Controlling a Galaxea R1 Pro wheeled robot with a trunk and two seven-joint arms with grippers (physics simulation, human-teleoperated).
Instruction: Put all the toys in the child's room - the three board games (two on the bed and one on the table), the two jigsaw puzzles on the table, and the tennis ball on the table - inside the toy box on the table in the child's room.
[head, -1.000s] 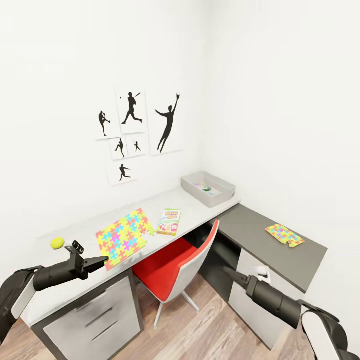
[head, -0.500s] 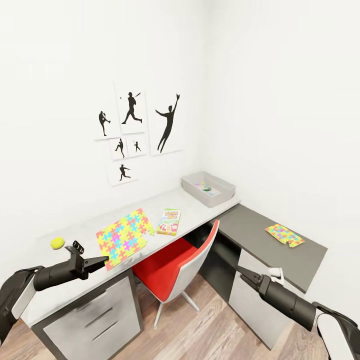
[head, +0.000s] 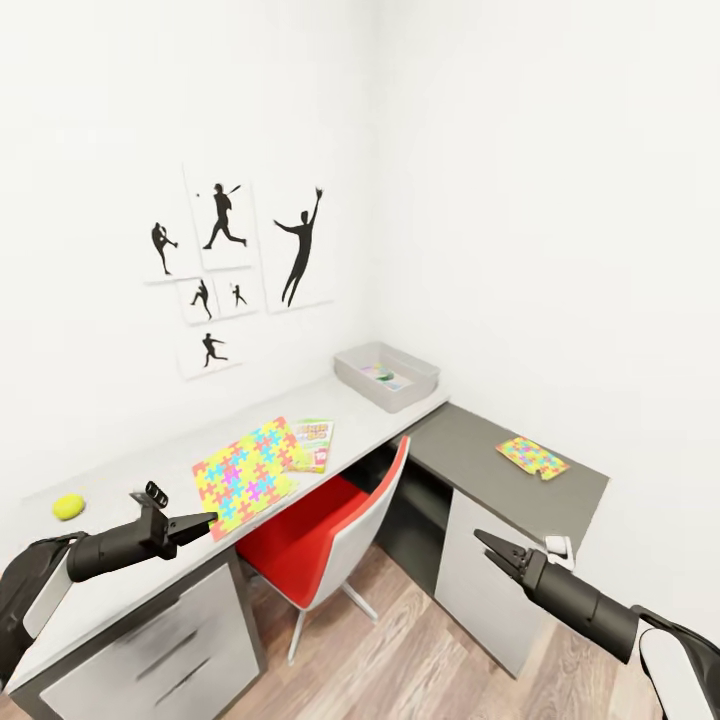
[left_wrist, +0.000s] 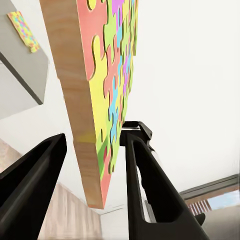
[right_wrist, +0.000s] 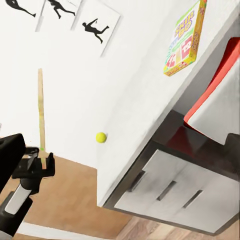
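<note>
Left end effector (head: 205, 520) grips multicolored jigsaw puzzle (head: 245, 470) edge.

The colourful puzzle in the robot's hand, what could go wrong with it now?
1. The left end effector pinches the jigsaw puzzle only near one edge, so the wide board might tilt or slip out.
2. The toy box sits at the far end of the desk, so the puzzle might bump the board game or the red chair on the way there.

The jigsaw puzzle (left_wrist: 107, 85) shows a wood-grain backing, perhaps plywood; desk (head: 120, 585) matt and smooth; floor (head: 400, 660) wood plank.
</note>
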